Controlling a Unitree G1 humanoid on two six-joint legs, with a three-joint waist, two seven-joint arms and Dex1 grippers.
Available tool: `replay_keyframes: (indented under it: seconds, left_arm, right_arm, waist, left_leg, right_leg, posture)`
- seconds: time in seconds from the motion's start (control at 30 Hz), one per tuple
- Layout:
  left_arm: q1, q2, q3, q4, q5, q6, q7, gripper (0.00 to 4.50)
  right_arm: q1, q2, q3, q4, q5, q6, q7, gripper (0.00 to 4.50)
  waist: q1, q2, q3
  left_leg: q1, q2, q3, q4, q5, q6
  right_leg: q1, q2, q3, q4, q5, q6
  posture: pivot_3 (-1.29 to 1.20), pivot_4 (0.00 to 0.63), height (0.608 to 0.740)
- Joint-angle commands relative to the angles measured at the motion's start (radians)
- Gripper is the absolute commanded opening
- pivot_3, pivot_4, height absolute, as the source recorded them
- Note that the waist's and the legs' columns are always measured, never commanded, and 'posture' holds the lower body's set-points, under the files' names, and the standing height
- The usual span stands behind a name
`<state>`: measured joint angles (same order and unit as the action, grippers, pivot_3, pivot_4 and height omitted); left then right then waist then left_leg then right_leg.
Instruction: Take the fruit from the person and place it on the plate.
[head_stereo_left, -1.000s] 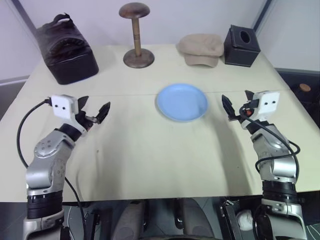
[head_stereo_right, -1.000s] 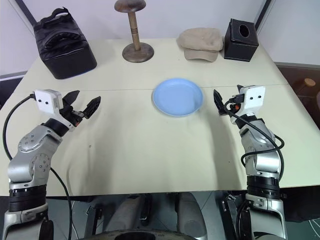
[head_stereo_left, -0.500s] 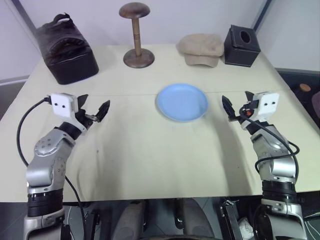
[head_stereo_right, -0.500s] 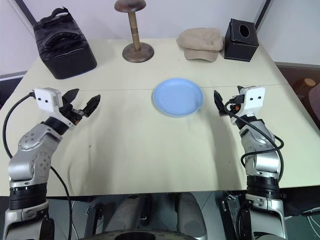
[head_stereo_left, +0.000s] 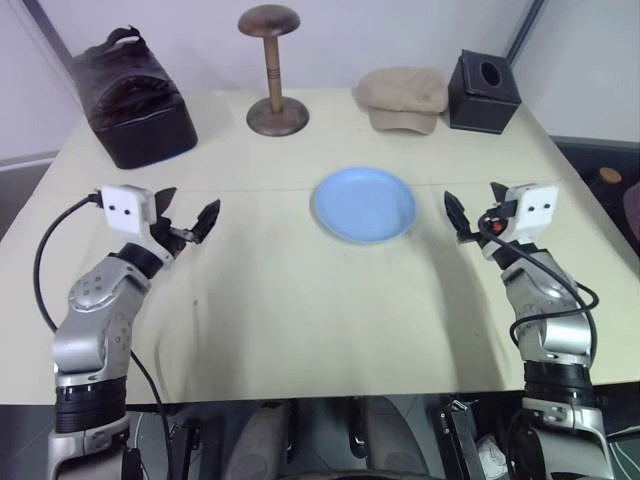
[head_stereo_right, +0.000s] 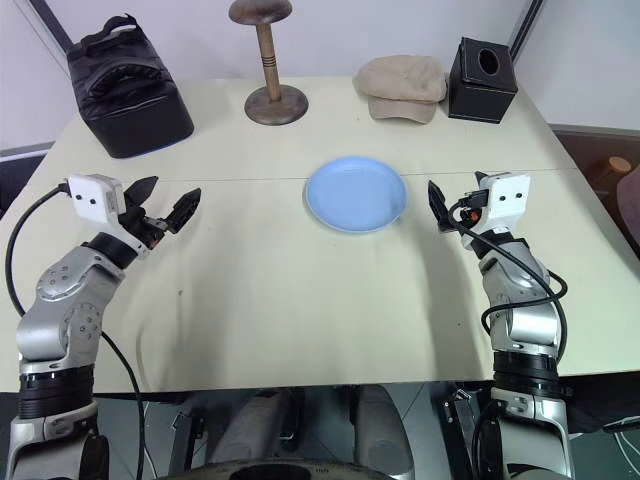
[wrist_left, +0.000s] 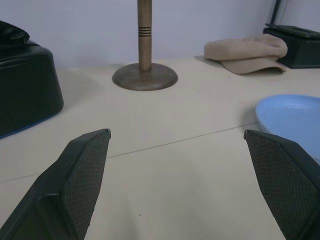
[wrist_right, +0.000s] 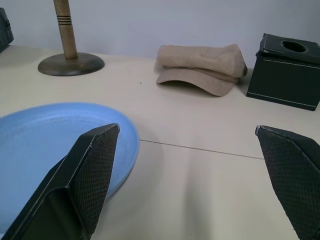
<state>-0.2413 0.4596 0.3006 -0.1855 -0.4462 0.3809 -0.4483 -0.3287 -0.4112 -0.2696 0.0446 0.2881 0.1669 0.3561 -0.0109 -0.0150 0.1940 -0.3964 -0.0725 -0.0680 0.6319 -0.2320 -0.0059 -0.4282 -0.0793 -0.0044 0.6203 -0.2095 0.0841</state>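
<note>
Nothing has shifted over the last second: both my arms hang exactly where they were, and the table looks the same. That tells me the handover has not begun, so I'm waiting.

My left gripper hovers above the table at about nine o'clock from the plate, well apart from it, jaws spread wide and holding nothing. My right gripper sits at three o'clock from the plate, just beside its rim, and its wrist view shows the two black fingers parted wide with bare table between them. Empty as well.

The plate lies flat near the middle of the table, light blue, nothing on it. At twelve o'clock from it, along the far edge, stand the wooden hat stand, the beige cap and the black tissue box; the black bag sits out towards ten o'clock.

I see no fruit yet, and no person's hand reaching in. There is a faint blur at the far right edge by the floor, possibly someone arriving, but I can't tell.

My judgement: the task is at its very start. Whichever side the banana comes from, that gripper is ready to close on it, and the plate is within easy reach of either arm.
</note>
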Motion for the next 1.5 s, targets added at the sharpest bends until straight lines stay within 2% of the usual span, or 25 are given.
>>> replay_keyframes:
  seconds: [0.03, 1.5]
  left_arm:
    - [-0.003, 0.013, 0.014, -0.027, -0.001, -0.015, 0.000, 4.50]
    - [0.008, 0.013, 0.019, -0.024, 0.002, -0.022, -0.001, 4.50]
  right_arm:
    - [-0.004, 0.000, -0.002, -0.051, 0.001, -0.004, -0.009, 4.46]
    - [-0.008, -0.009, -0.001, -0.017, 0.001, -0.022, -0.003, 4.46]
  waist:
    - [0.000, 0.000, 0.000]
    - [0.000, 0.000, 0.000]
  left_leg:
    - [0.000, 0.000, 0.000, 0.000, 0.000, 0.000]
    - [0.000, 0.000, 0.000, 0.000, 0.000, 0.000]
  right_leg:
    - [0.000, 0.000, 0.000, 0.000, 0.000, 0.000]
    - [0.000, 0.000, 0.000, 0.000, 0.000, 0.000]
  posture:
    - [0.00, 0.150, 0.740]
    - [0.00, 0.150, 0.740]
